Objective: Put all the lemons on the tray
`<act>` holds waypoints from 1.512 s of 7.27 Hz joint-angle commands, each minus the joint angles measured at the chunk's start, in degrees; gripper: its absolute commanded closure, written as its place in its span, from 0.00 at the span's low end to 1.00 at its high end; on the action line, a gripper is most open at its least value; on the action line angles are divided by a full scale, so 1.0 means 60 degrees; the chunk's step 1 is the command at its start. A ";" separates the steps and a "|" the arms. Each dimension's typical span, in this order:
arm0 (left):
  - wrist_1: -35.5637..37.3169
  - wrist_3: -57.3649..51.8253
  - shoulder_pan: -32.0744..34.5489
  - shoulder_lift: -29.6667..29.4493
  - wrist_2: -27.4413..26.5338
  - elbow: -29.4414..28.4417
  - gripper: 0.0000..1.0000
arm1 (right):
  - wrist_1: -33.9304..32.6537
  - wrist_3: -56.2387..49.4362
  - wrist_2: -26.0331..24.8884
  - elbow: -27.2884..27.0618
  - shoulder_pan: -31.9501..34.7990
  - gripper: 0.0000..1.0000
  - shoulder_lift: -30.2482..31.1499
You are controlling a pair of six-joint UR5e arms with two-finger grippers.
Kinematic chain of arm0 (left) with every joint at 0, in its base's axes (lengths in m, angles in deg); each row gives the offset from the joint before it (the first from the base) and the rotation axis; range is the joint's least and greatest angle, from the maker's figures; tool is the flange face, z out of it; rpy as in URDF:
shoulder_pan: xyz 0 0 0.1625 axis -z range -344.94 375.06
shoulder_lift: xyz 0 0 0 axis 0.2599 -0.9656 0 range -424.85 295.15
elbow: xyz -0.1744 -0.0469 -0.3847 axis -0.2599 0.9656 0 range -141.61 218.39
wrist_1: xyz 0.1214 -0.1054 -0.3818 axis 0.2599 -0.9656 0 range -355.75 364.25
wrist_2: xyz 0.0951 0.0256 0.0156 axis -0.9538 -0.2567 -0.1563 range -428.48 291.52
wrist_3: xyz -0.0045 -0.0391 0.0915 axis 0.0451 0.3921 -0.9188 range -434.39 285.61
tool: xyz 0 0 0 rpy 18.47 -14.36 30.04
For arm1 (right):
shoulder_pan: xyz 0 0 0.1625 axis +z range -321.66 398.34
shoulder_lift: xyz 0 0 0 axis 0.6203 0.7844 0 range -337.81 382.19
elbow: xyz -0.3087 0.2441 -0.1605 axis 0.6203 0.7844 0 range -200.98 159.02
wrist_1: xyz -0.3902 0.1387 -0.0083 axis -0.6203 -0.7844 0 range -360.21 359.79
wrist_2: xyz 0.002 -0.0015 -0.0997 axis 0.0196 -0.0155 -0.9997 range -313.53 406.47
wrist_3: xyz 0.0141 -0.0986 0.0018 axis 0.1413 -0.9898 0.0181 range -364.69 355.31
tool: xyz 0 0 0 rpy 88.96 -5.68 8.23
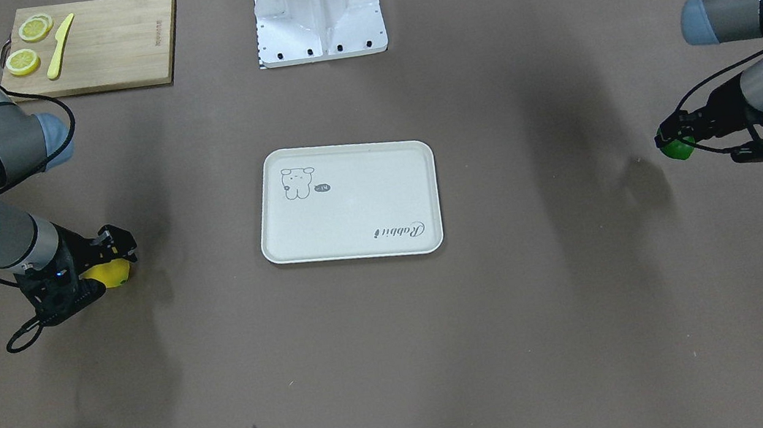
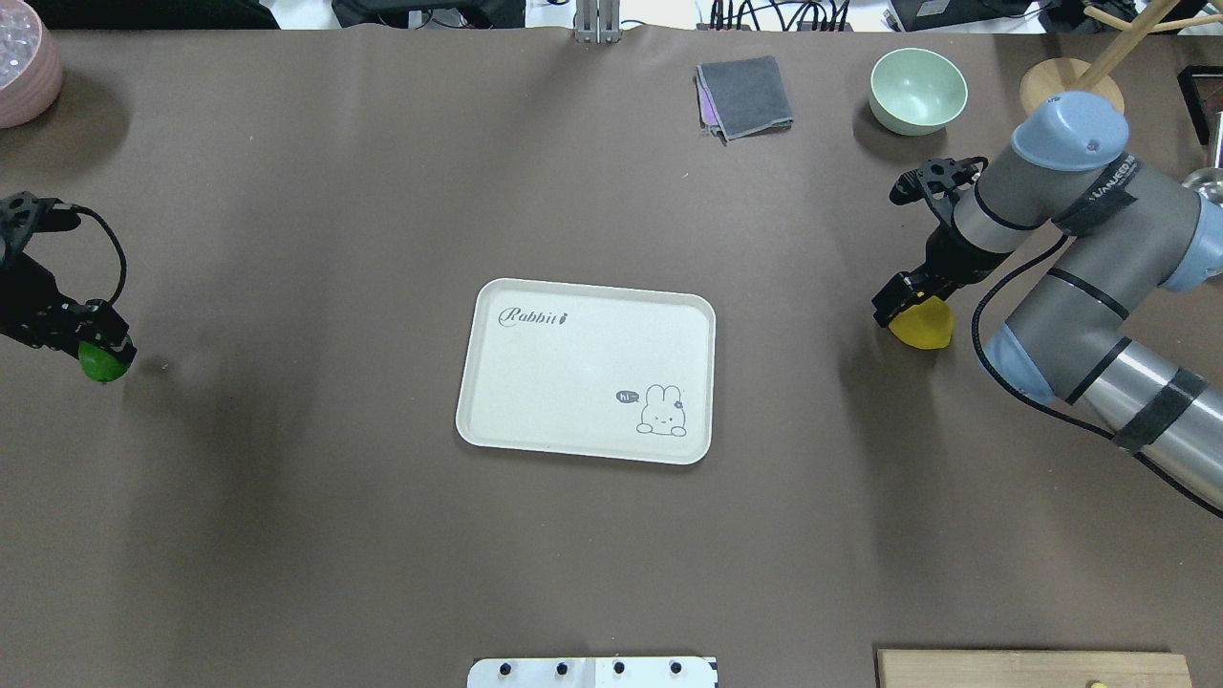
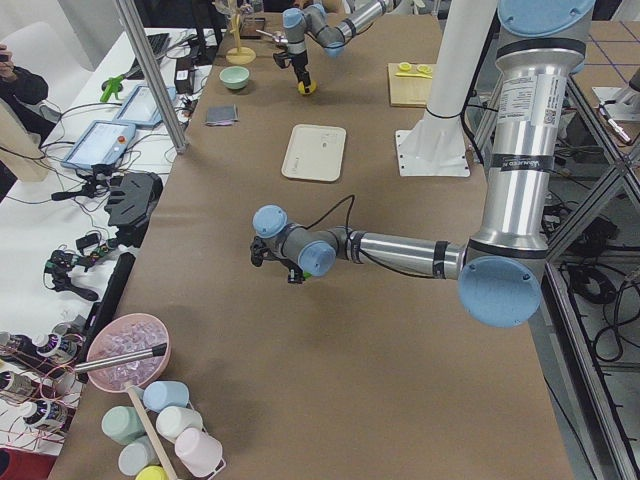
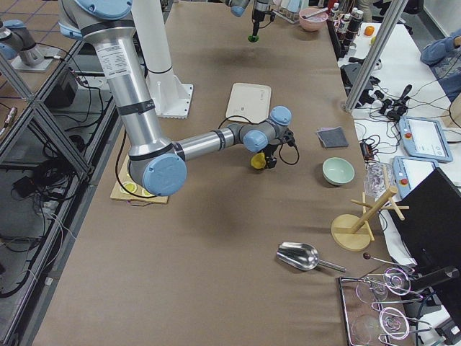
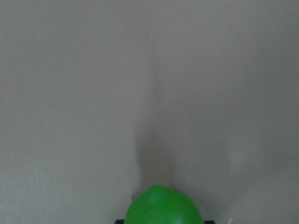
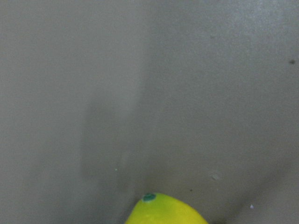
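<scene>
At the overhead view's left edge, the left gripper (image 2: 88,346) was clamped on the green lemon (image 2: 103,365). At right, the right gripper (image 2: 906,304) was still open around the yellow lemon (image 2: 924,326). Both fruits were well apart from the tray (image 2: 573,373) at centre frame.

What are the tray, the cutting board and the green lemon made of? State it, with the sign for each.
Tray: likely melamine or plastic; matte cream surface, moulded raised rim, printed drawing.
Cutting board: wood, probably bamboo; pale tan with lengthwise grain.
Green lemon: possibly a plastic imitation; uniform glossy green skin, though real fruit cannot be excluded.
</scene>
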 commanded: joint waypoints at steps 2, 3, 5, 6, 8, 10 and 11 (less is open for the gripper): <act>-0.0017 0.0151 0.0128 -0.0821 0.0672 0.0573 1.00 | -0.0099 -0.0038 0.0228 -0.0023 0.0043 0.62 0.0076; 0.0011 0.0369 0.0070 -0.1785 0.0628 0.0326 1.00 | -0.0158 -0.0038 0.0360 -0.0023 0.0058 0.83 -0.0011; -0.0003 0.1684 -0.0949 -0.3443 0.0178 0.0031 1.00 | -0.0115 -0.0024 0.0521 -0.0183 0.0145 0.84 -0.0463; -0.0017 0.1776 -0.1666 -0.4117 -0.1001 0.0045 1.00 | -0.0056 -0.0009 0.0595 -0.0242 0.0160 0.83 -0.0973; -0.0003 0.2286 -0.3147 -0.4955 -0.2618 -0.0100 1.00 | 0.0090 -0.0038 0.0697 -0.0418 0.0000 0.83 -0.1795; -0.0003 0.2568 -0.3808 -0.5906 -0.3004 -0.0961 1.00 | 0.1067 -0.0053 0.0742 -0.0317 -0.0554 0.83 -0.2106; -0.0003 0.3235 -0.4392 -0.6128 -0.3397 -0.1125 1.00 | 0.1420 -0.0169 0.0669 -0.0287 -0.0891 0.82 -0.2179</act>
